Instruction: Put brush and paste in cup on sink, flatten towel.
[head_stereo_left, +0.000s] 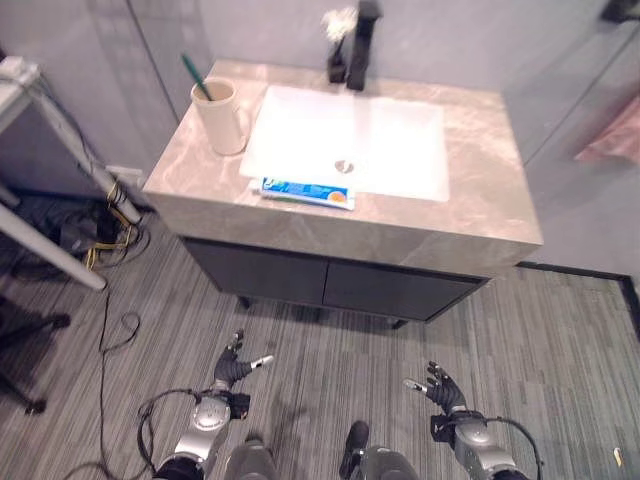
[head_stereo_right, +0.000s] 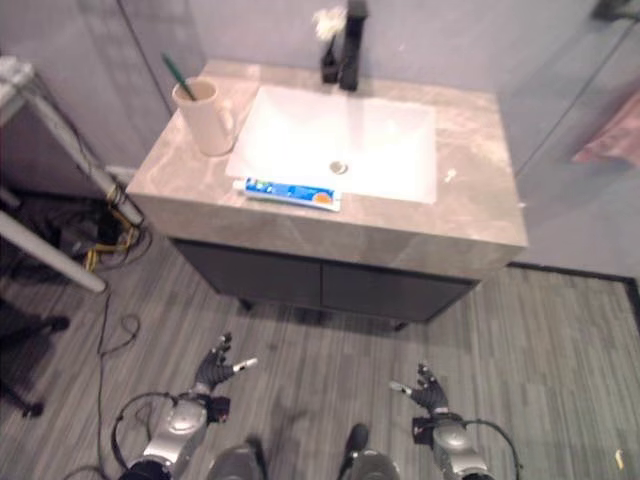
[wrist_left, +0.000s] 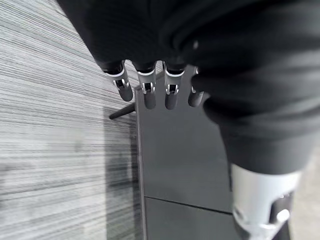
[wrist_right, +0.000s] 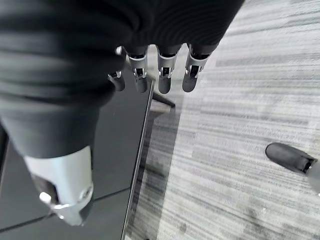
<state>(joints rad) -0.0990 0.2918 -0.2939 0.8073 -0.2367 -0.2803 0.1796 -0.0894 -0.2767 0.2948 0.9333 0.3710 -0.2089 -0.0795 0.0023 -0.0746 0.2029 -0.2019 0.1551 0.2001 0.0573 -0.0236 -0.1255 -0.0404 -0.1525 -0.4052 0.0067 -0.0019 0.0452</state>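
Cup (head_stereo_left: 222, 115): cream mug, upright on counter (head_stereo_left: 470, 215), robot's-left side, just beside basin (head_stereo_left: 350, 140).
Brush (head_stereo_left: 193, 75): green handle, already standing in cup, leaning away from basin.
Paste (head_stereo_left: 306, 192): tube lying flat on counter's front edge, touching basin rim, near cup but apart from it.
Towel (head_stereo_left: 612, 140): pinkish cloth at far right, against the grey wall; can't tell how it hangs.
Tap (head_stereo_left: 360, 45): black, at back of basin.
L hand (head_stereo_left: 236, 366): low over floor, well apart from counter, fingers straight and spread, holding nothing.
R hand (head_stereo_left: 440, 388): same, low by floor, fingers loose and straight, empty.
Step in hand, my read: paste next. I'd step in closer first, as both hands hang well below counter height. I'd use L hand, since tube lies on that side; pinch tube across its width near mid-length, lift clear of rim, tip one end down into cup beside brush. Risk: nudging cup or knocking brush out.
Eye views give: whole counter, cup, paste, both hands at once.
Wrist views give: fingers (wrist_left: 145, 92) up close, confirming straight and empty; dark cabinet (wrist_left: 175, 165) front past them; R fingers (wrist_right: 162, 80) likewise, over striped floor (wrist_right: 240, 130).
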